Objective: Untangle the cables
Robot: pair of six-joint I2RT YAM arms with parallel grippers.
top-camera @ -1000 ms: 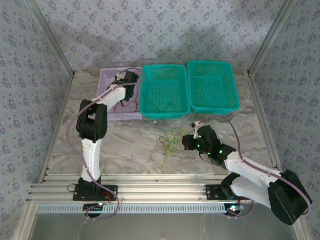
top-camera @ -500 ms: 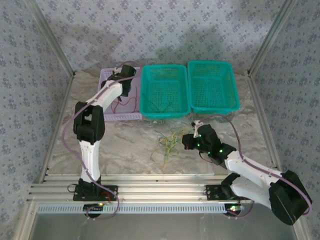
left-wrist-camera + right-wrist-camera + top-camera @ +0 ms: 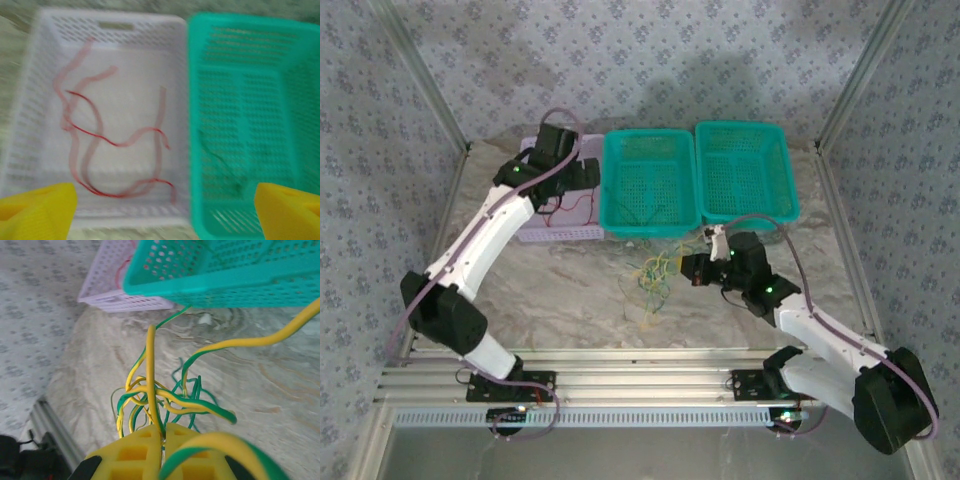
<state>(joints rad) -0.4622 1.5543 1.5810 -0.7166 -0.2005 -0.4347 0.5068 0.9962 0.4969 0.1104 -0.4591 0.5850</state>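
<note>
Nearest me, my right gripper (image 3: 162, 442) is clenched on one yellow-green cable (image 3: 151, 365) that stands straight out from between its pads. The tangle (image 3: 165, 400) of green and yellow cables knots just beyond the fingertips, over the table (image 3: 260, 385). From above, that tangle (image 3: 653, 275) sits mid-table just to the left of this gripper (image 3: 692, 270). Both have shifted a little toward the baskets since a second ago, and one thin strand trails back toward me. Farther off, my left arm has dropped its elbow low and out to the left, where a second ago it stood upright. My left gripper (image 3: 578, 172), then down in the lilac basket (image 3: 570, 233) and half closed, is now drawn back above it with its jaws spread wide and empty. Its wrist view, which is blurred, shows the red cables (image 3: 95, 135) lying loose on the lilac floor. A dark green cable (image 3: 220, 162) lies in the teal basket (image 3: 240, 30) touching it on the right. A second teal basket (image 3: 745, 130) sits beside that one, farthest right.
</note>
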